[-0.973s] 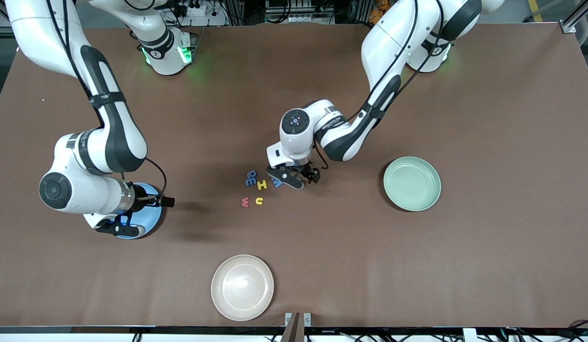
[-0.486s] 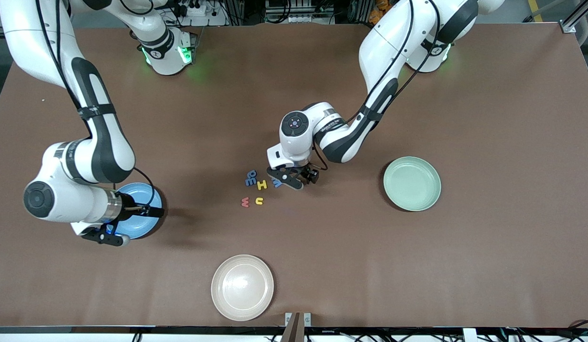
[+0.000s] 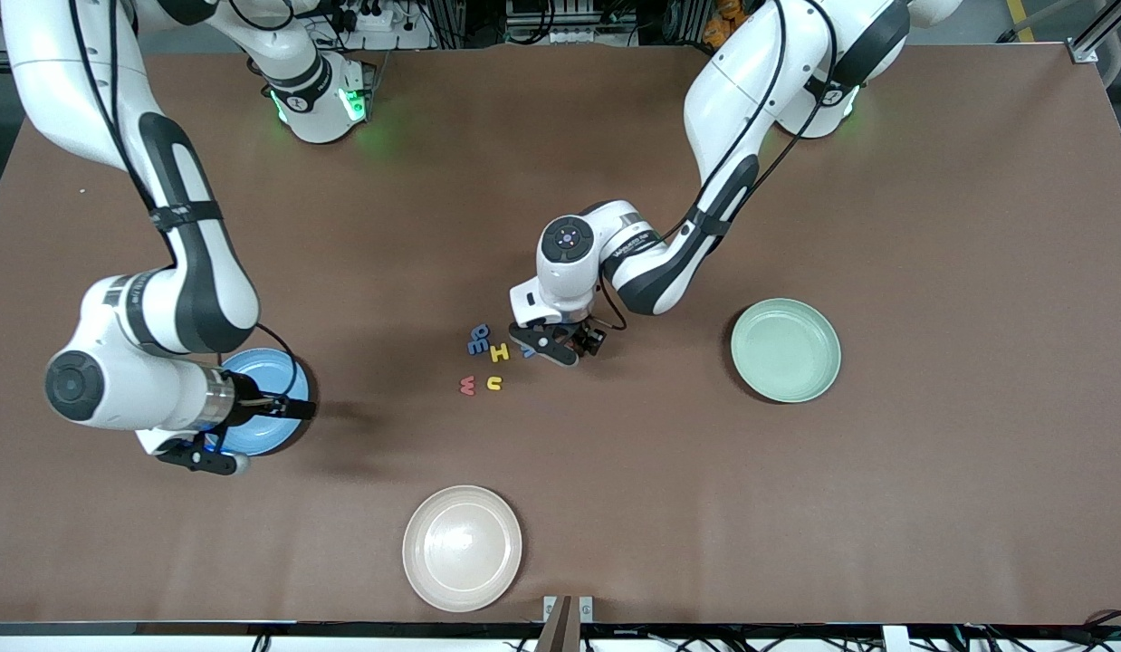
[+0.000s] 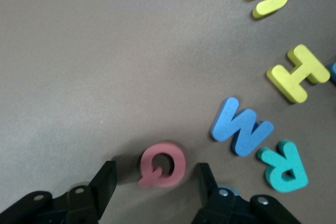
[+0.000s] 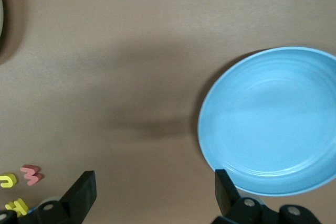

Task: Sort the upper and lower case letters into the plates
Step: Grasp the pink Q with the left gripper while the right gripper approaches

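A small cluster of foam letters lies mid-table: blue ones (image 3: 478, 340), a yellow H (image 3: 499, 352), a pink w (image 3: 467, 385) and a yellow u (image 3: 494, 383). My left gripper (image 3: 547, 347) is down at the cluster's end toward the left arm. Its open fingers stand astride a pink Q (image 4: 163, 163), with a gap on each side. A blue M (image 4: 241, 127) and a teal R (image 4: 283, 165) lie beside it. My right gripper (image 3: 203, 460) hangs open and empty by the blue plate's (image 3: 262, 380) rim. The mint plate (image 3: 785, 350) is bare.
A cream plate (image 3: 462, 548) sits near the table's front edge, nearer the front camera than the letters. The blue plate (image 5: 273, 124) holds nothing that I can see. Brown tabletop stretches between the letters and each plate.
The left gripper's fingers have drawn in around the pink Q. The right arm has swung from over the blue plate to its rim, toward the front camera.
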Available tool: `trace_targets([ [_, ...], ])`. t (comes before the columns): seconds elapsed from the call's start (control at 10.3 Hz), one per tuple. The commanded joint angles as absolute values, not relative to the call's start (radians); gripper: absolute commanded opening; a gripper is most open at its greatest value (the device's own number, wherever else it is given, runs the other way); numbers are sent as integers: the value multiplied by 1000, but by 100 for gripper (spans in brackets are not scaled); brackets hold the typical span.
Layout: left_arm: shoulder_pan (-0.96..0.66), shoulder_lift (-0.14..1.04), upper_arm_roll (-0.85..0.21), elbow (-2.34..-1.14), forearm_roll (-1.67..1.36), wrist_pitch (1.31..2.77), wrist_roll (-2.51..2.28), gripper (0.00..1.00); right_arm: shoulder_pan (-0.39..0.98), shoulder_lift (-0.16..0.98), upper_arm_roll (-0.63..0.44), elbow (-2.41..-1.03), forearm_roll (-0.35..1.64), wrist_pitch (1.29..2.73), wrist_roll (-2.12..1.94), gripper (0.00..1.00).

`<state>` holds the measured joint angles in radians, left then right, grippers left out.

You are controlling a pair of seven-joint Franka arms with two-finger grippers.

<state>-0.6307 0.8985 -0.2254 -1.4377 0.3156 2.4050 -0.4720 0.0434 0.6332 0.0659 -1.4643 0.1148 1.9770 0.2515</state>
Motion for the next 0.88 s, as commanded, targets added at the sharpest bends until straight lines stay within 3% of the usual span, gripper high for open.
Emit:
trace_targets([
  [0.0,-641,931,-218,-1387,341,2416,-495,68,77,667,71,-1480,130,2063,355,100],
  [0.29,-641,927,-216,-1393,344,2411,-495,50,173,727,69,-1542,124,2248,397,100],
  [0.58,-641,925,-216,-1393,344,2405,-495,15,239,732,69,-1536,123,2240,391,100],
  [0.68,-640,922,-216,-1393,344,2401,-497,6,259,732,69,-1539,118,2240,388,100],
  [0.78,-635,911,-216,-1393,344,2375,-495,5,282,735,69,-1539,117,2240,391,100],
])
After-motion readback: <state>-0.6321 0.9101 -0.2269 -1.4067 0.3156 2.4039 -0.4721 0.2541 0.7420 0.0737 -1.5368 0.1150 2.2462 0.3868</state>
